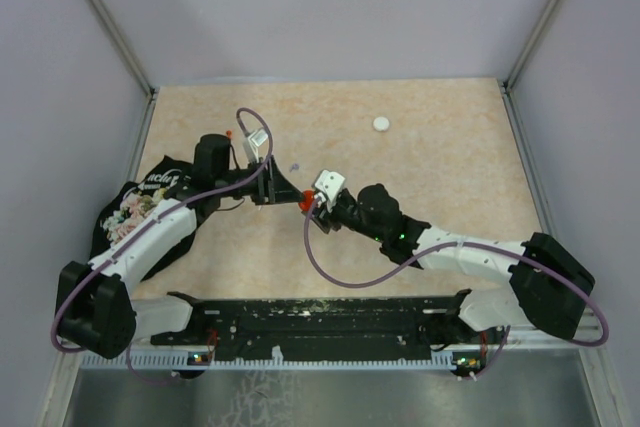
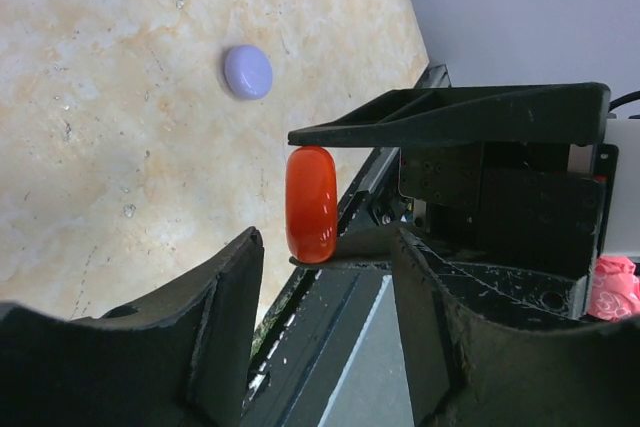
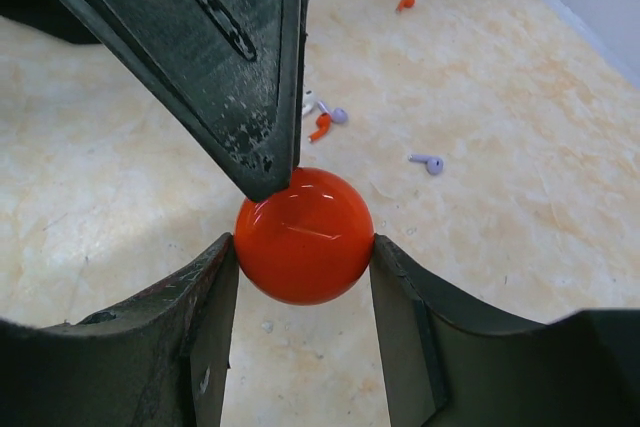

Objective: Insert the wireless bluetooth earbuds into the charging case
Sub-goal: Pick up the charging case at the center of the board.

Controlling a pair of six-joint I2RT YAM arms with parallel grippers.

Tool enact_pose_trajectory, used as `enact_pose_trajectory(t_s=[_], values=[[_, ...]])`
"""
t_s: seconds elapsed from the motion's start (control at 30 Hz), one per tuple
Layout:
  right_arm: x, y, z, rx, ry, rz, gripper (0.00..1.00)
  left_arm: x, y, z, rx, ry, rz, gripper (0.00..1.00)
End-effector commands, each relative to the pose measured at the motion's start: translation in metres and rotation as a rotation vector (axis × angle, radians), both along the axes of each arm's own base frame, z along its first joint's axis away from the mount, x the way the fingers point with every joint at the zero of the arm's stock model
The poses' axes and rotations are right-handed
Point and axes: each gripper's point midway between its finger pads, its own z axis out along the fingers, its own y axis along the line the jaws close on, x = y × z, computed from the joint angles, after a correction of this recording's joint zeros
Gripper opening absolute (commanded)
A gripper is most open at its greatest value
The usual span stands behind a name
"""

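Two arms meet over the middle of the marbled table (image 1: 440, 217), and a dark patterned bag (image 1: 135, 209) lies partly under the left one. We see the right gripper (image 3: 305, 247) clamped on a red charging case (image 2: 311, 204) — its fingers press the round rim from both sides, holding it clear of the tabletop and edge-on to the left wrist camera. The left gripper (image 2: 325, 242) is spread wide with the red case's edge between its fingers; one finger (image 3: 240, 77) touches the top of the case's rim. The case looks closed to us, so we judge that it must be opened before any bud goes in. A white case (image 1: 381, 124) sits well apart on the far side.

The earbuds (image 3: 322, 119) are all loose on the table: a red, white and lilac cluster, a lilac earbud (image 3: 430, 162) near it, and an orange-red earbud (image 3: 404, 1) farther off. From the held case they lie past the left gripper, toward the far left — so the left arm looks nearer to fetch them.
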Motion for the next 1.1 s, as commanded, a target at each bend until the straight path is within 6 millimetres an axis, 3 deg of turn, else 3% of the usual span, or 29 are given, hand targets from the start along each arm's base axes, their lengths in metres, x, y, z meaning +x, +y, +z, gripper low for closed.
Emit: enact_pose_trajectory(t_s=[0.0,0.4,0.57,0.77,0.87,0.97,1.07], values=[[-0.007,0.013,0.042,0.113,-0.105,0.062,0.4,0.002,-0.005,0.02,-0.037,-0.059,-0.019,0.59],[-0.01,0.016,0.045,0.119,-0.112,0.067,0.4,-0.003,-0.008,0.023,-0.036,-0.068,-0.051,0.46],[-0.012,0.015,0.044,0.113,-0.112,0.075,0.41,-0.006,-0.009,0.024,-0.032,-0.068,-0.063,0.34],[-0.016,0.013,0.049,0.117,-0.128,0.088,0.46,-0.007,-0.01,0.028,-0.038,-0.084,-0.084,0.11],[-0.019,0.01,0.053,0.119,-0.135,0.1,0.53,-0.006,-0.009,0.035,-0.022,-0.139,-0.094,0.06],[-0.025,0.004,0.059,0.105,-0.152,0.112,0.72,-0.003,-0.004,0.039,0.034,-0.217,-0.11,0.05],[-0.034,-0.005,0.064,0.086,-0.142,0.153,0.83,0.003,0.002,0.044,0.102,-0.322,-0.13,0.03]])
